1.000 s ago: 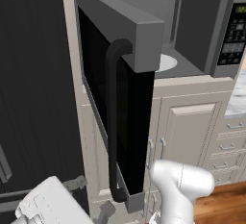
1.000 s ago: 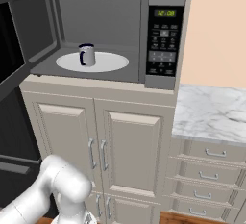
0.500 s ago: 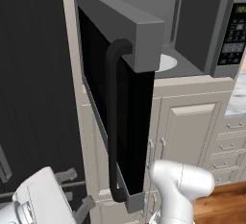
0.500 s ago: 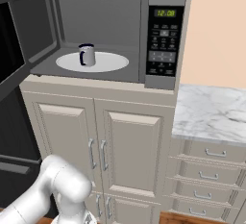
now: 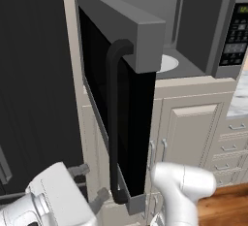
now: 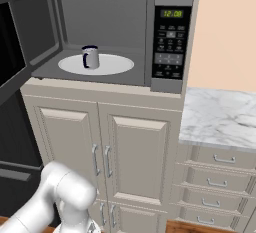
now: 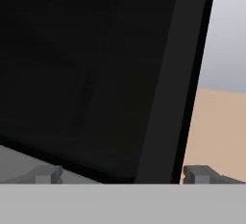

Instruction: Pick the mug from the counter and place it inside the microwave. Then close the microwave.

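Right base view shows the mug (image 6: 90, 57) inside the microwave (image 6: 170, 37); wide-open, empty end effector (image 5: 89, 186) could slip off the door (image 5: 123, 118) when pushing

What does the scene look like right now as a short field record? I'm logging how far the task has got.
mug: upright on the white turntable inside the microwave
microwave door: swung wide open
gripper: open, empty, low beside the door's outer face
counter: nothing on the visible part
left to do: close the door
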Controlling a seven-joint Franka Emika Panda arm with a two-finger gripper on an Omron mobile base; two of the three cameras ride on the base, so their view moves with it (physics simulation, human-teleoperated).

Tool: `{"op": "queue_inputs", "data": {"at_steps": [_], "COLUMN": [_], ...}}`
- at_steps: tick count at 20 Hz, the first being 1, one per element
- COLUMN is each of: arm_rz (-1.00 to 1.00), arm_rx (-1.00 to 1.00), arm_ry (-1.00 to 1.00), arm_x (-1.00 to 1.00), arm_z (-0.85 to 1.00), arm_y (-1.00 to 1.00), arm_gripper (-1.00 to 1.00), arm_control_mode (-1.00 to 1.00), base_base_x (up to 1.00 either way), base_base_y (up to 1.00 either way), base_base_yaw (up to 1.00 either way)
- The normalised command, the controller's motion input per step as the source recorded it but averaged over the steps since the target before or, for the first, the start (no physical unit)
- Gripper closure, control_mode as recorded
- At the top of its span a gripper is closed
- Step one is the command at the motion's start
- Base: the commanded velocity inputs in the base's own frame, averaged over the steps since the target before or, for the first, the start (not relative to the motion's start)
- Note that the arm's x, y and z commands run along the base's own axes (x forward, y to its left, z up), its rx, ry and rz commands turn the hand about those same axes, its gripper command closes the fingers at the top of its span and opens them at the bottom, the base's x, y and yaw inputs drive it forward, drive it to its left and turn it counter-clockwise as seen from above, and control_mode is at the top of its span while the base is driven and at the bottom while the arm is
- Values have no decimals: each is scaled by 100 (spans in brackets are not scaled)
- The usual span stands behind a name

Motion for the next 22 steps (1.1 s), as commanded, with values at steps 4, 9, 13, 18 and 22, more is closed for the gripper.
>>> {"op": "queue_inputs", "data": {"at_steps": [4, 9, 13, 18, 22], "arm_rz": [3, 1, 1, 2, 3], "arm_rx": [0, 0, 0, 0, 0], "arm_ry": [7, 5, 9, 7, 6], "arm_x": [1, 0, 0, 9, 23], "arm_z": [2, 5, 28, 16, 12], "arm_y": [-14, -33, -42, -55, -70], "arm_gripper": [-100, -100, -100, -100, -100], "arm_control_mode": [-100, -100, -100, -100, -100], "base_base_x": [0, 0, 0, 0, 0], "base_base_y": [0, 0, 0, 0, 0], "base_base_yaw": [0, 0, 0, 0, 0]}}
